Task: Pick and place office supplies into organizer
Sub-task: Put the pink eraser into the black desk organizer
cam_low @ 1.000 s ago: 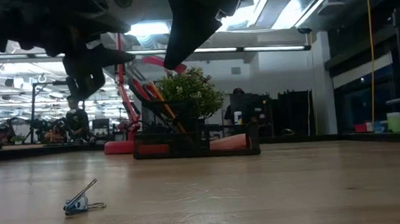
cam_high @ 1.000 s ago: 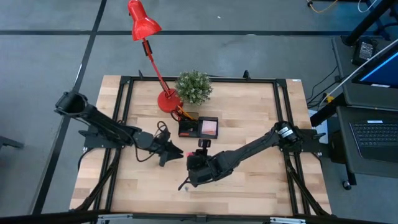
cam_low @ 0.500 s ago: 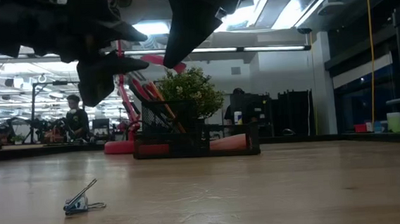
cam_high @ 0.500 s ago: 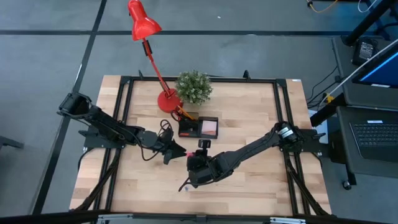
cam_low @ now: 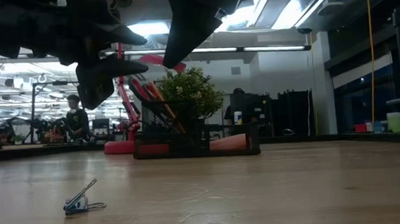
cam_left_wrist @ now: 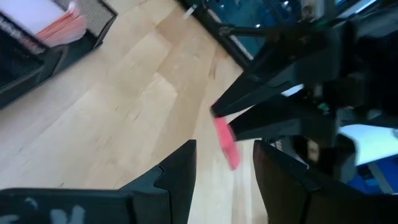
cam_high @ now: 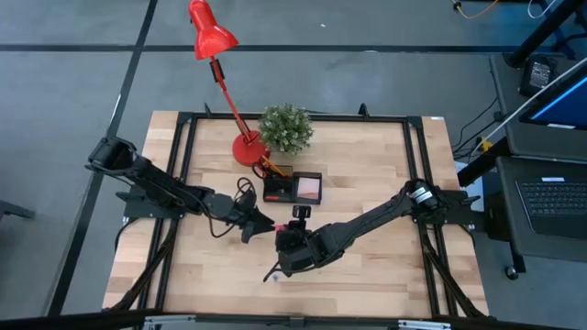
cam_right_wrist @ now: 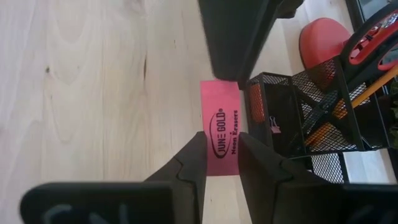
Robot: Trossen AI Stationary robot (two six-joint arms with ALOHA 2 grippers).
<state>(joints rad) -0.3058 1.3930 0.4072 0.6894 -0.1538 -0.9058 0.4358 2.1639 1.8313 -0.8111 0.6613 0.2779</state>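
The right hand is clamped on a pink eraser, which shows in the middle of the right wrist view. On the eraser stands the black writing "JUNE GOLD" and under it "Neon Erasers". In the high view this right hand is at the lower middle of the frame, above the counter.

The left hand has its two fingers apart, and the far end of the same eraser is seen between them in the left wrist view; whether they touch it, I cannot tell. In the high view the left hand is just left of the right one.

In the low view, a small binder clip lies on the counter at the lower left of the frame, well apart from the other things.

Farther back is the black mesh organizer, in the middle of the high view. Its right compartment holds a pink sticky-note pad. Its tall compartment holds orange pencils and red-handled scissors.

Behind it stand the red lamp and the green plant.
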